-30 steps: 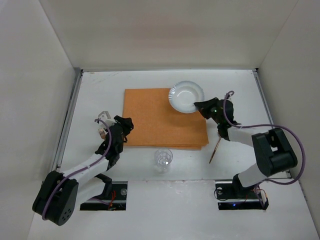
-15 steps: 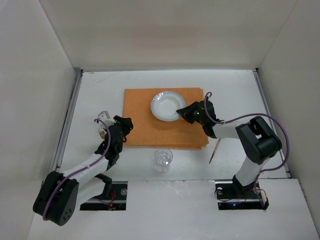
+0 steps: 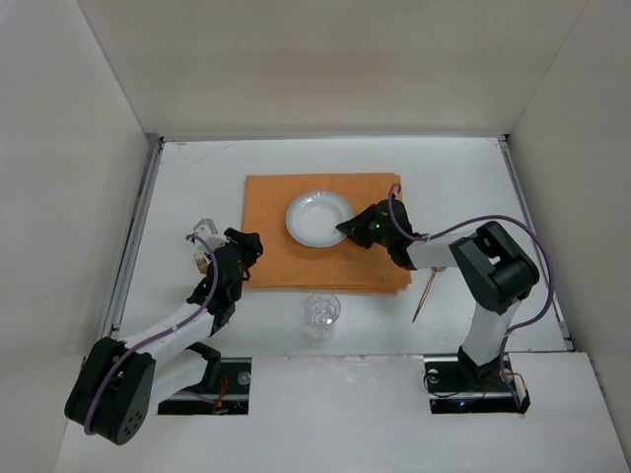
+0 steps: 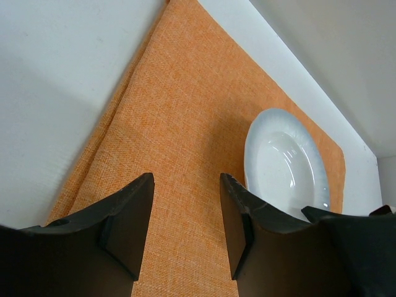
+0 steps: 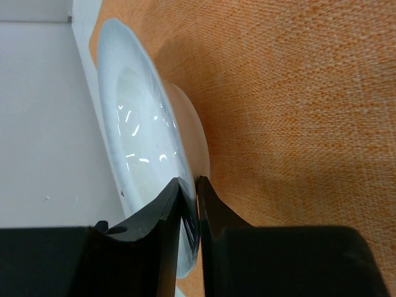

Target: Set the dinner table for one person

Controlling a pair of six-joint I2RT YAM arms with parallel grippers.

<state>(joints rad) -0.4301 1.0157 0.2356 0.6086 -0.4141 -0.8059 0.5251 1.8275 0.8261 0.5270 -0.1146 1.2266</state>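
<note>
Rim of the white plate (image 3: 315,217) was pinched between the two black fingers of the right gripper (image 3: 347,229); the right wrist view showed them closed tight on the near-right edge of the white plate (image 5: 142,136), one finger on each face of the rim. The plate was over the far middle of the orange placemat (image 3: 296,256), and I could not tell whether its foot touched the cloth. The placemat lay flat on the dinner table (image 3: 197,177), the white top that spread under both arms and reached the metal rails at its sides. The left gripper (image 3: 246,248) was at the placemat's left edge with its jaws spread apart and nothing between them; its own camera looked across the orange weave (image 4: 185,111) to the plate (image 4: 284,164). A clear glass (image 3: 321,313) stood upright on the table just near of the placemat. A thin wooden stick (image 3: 425,296) lay on the table beside the placemat's near-right corner.
</note>
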